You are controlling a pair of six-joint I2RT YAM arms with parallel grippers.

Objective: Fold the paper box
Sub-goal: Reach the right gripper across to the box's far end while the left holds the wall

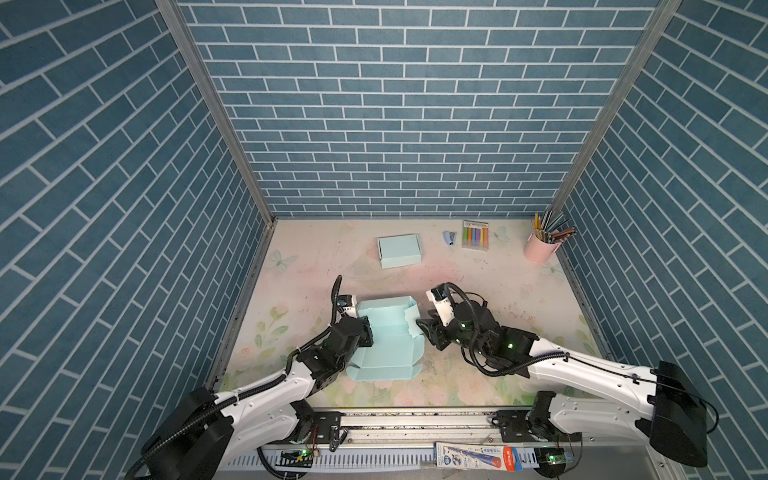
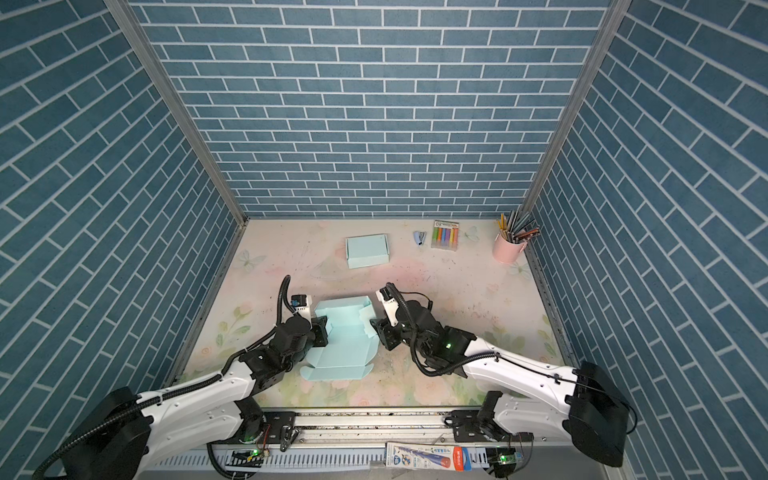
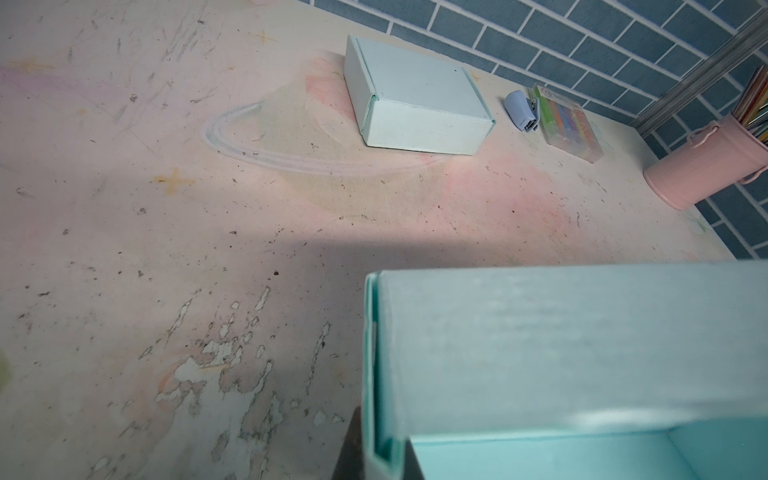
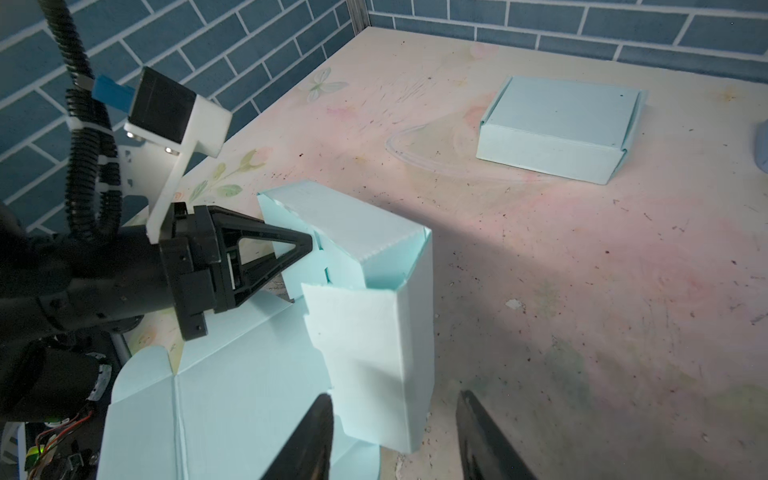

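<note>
I am working on the paper box (image 1: 386, 332), which is standing half-made in the near middle of the table (image 1: 519, 316). My left gripper (image 4: 309, 245) is pinching its left side wall, closed almost fully on the thin card. My right gripper (image 4: 395, 399) is moving with its jaws apart and empty, beside the right side wall; its right-hand finger is clear of the wall, but I cannot tell if the left-hand finger is touching it. The back wall and both side walls are already standing up, but the flap on the right wall is hanging loose, not tucked in. The big lid panel (image 1: 386, 368) is lying flat toward me, not yet closed. I am judging the task as about half done. A finished box (image 1: 399, 251) is sitting well behind.
</note>
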